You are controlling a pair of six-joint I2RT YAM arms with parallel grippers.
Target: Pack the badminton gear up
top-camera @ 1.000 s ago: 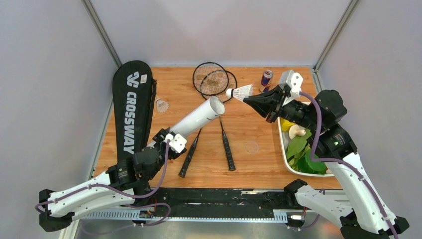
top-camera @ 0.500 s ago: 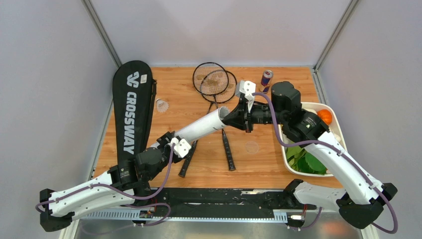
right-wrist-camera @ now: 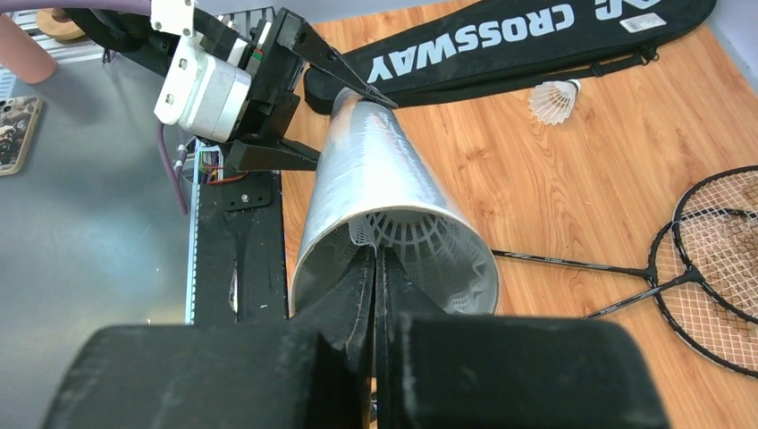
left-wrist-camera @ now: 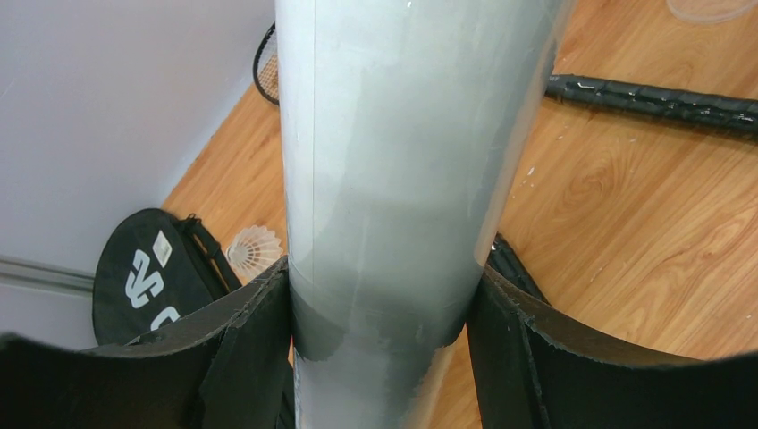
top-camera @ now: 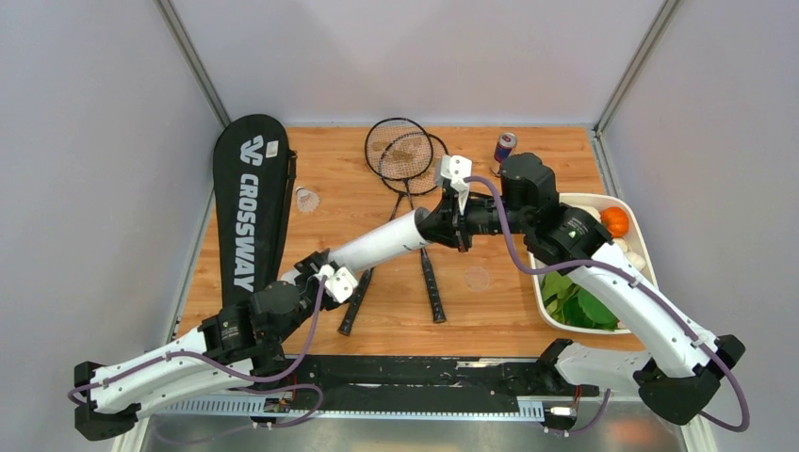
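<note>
Swung across, the right end effector (right-wrist-camera: 374,255), pinching a shuttlecock (right-wrist-camera: 429,246) by its skirt, now seats it inside the white tube (top-camera: 382,242) clamped by the left end effector (top-camera: 316,275), so it looks nearly packed.

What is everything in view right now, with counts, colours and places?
racket bag: one, black, table's left side.
rackets: two, black, heads overlapping at far centre.
tube: one, white, raised over table centre.
held shuttlecock: one, white, inside the tube's mouth.
loose shuttlecock: one, white, on table beside the bag.
drink can: one, red-and-blue, far right.
tray: one, white, right edge, holding vegetables.
left gripper: black, clamped around the tube's lower end.
right gripper: black, shut on the held shuttlecock.
</note>
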